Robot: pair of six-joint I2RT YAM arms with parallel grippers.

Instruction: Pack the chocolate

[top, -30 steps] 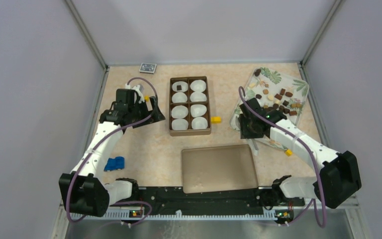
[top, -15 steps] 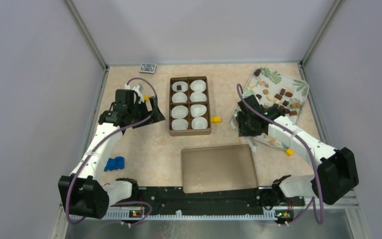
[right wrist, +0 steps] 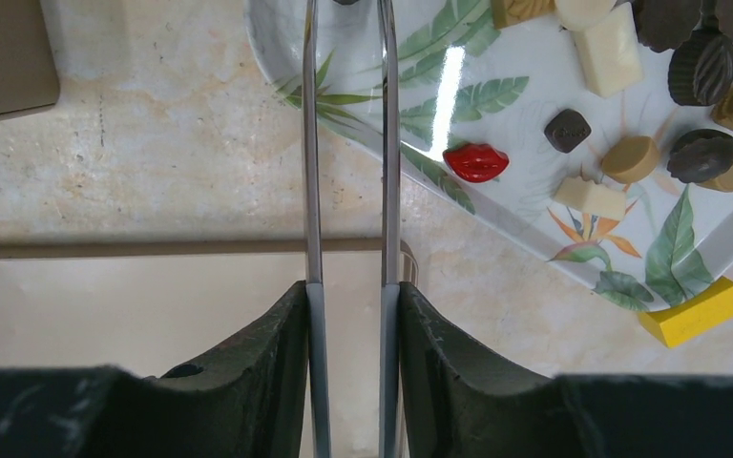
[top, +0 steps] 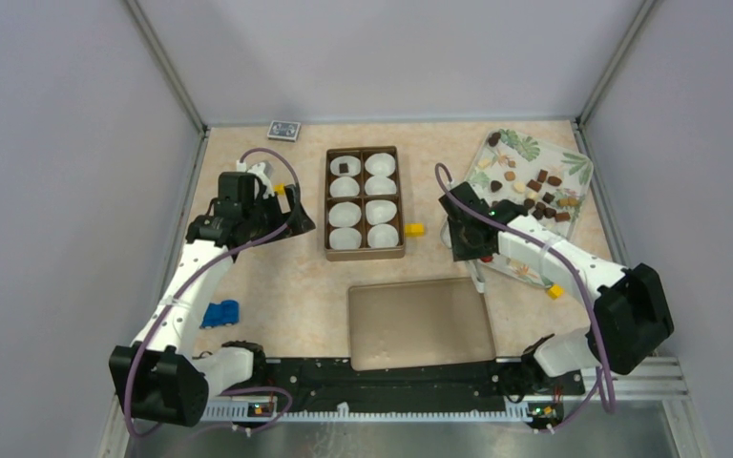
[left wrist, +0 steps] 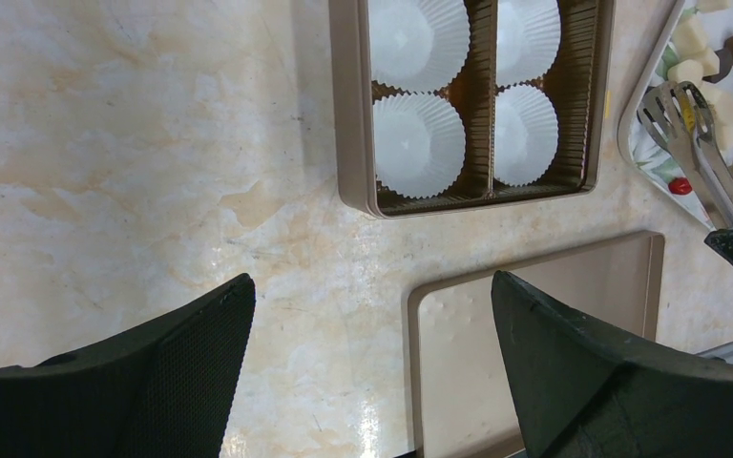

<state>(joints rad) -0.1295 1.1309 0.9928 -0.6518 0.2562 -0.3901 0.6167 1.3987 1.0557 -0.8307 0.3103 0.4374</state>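
Observation:
The chocolate point(top: 534, 186) lies as many small dark, brown and cream pieces point(right wrist: 697, 57) on a leaf-print plate point(top: 525, 148) at the back right. One dark piece point(top: 344, 167) sits in the back-left paper cup of the brown box point(top: 364, 202). My right gripper point(top: 472, 243) is at the plate's near-left edge, shut on metal tongs point(right wrist: 347, 172). Both tong arms are pinched between its fingers point(right wrist: 351, 291), and their tips run off the top of the right wrist view. My left gripper point(top: 291, 215) hangs open and empty left of the box, over bare table point(left wrist: 372, 286).
The box's flat brown lid point(top: 420, 322) lies near the front. Yellow blocks sit right of the box point(top: 414, 229) and by the plate's near corner point(top: 554, 291). A red lip-shaped sweet point(right wrist: 475, 162) is on the plate. A blue object point(top: 219, 313) lies front left, and a small card pack point(top: 283, 130) at the back.
My right gripper has squeezed the tongs narrower. The left arm has barely moved.

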